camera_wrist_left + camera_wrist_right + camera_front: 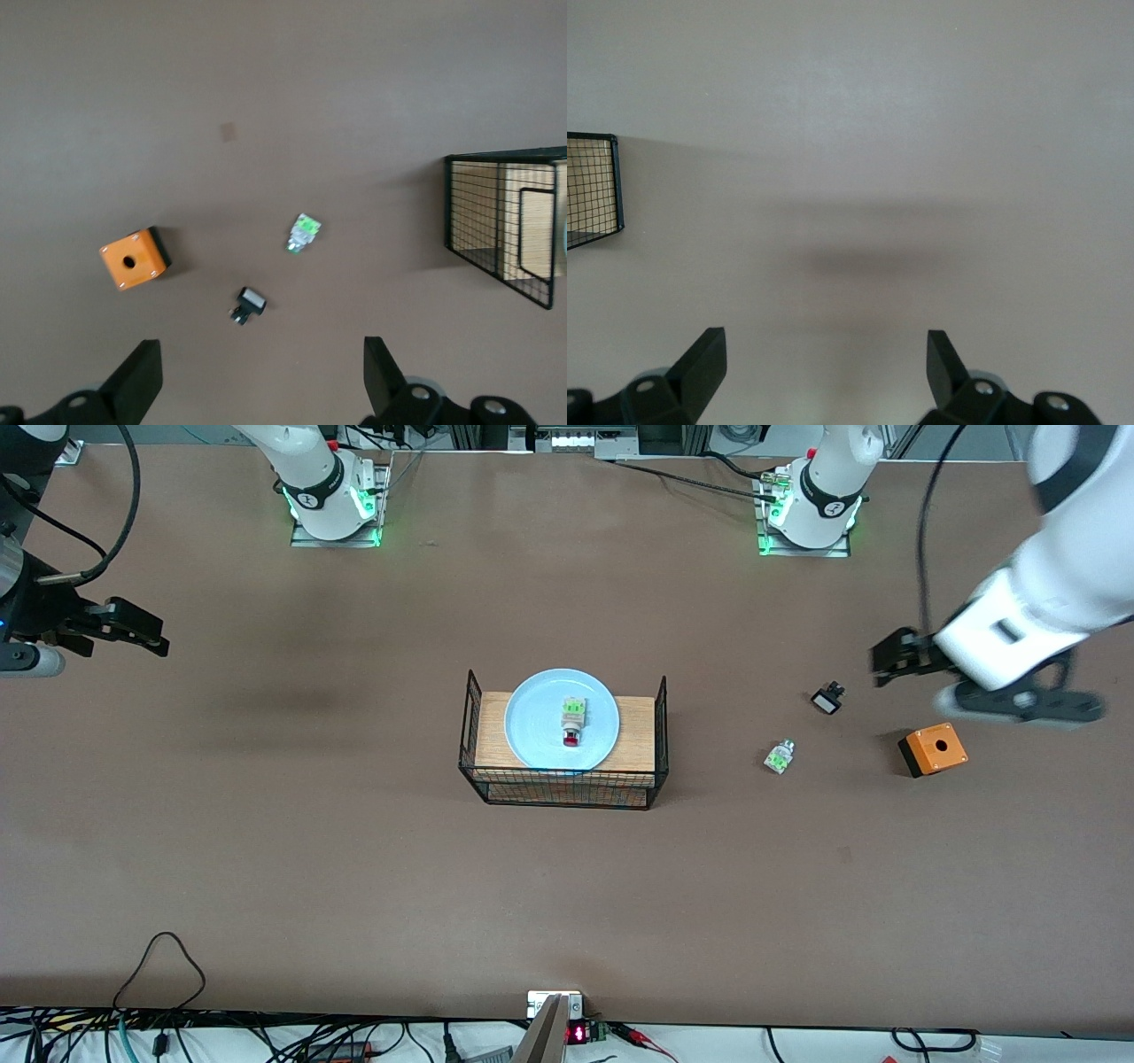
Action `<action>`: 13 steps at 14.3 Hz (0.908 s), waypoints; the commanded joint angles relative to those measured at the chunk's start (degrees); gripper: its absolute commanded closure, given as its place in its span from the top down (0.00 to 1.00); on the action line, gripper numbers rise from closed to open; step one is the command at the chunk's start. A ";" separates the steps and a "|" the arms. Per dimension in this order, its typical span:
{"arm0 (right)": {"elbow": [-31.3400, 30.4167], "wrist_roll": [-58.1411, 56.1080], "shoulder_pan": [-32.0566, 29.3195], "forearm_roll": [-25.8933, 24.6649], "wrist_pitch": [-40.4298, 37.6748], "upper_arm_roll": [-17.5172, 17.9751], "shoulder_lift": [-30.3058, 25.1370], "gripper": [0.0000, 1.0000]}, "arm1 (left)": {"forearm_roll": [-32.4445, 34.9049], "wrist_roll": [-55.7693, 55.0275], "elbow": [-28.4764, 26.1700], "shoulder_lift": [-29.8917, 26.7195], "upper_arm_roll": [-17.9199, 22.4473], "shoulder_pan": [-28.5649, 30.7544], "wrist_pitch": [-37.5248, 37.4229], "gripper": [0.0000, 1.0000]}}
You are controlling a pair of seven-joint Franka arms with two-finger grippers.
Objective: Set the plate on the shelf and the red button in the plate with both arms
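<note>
Front view showed the small white red button (572,724) with its green block lying on the round pale blue plate (532,726), red cap pointing toward the camera. The plate sat on a wooden board in a black wire basket (660,726) mid-tabletop. Both jobs looked done. The left pincer (895,657) and right pincer (133,631) hung wide open and empty, well apart at their own ends.

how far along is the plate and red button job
It looks done: the plate lies on the wooden top of the wire rack, and the red button lies on the plate. Nothing is in hand: the left gripper and right gripper are open and empty, up over bare table at each end. Nothing visible is left.
</note>
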 commanded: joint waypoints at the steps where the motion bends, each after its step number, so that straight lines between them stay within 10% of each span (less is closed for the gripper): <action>1: 0.50 -0.47 0.42 -0.29 -1.11 0.18 -0.50 1.00 | -3.50 2.74 -14.06 -10.94 1.07 5.27 4.86 1.00; 13: 0.59 -0.38 0.07 -0.38 -0.85 -0.35 -0.59 1.00 | -2.62 4.77 -21.03 -16.32 4.67 3.70 7.95 1.00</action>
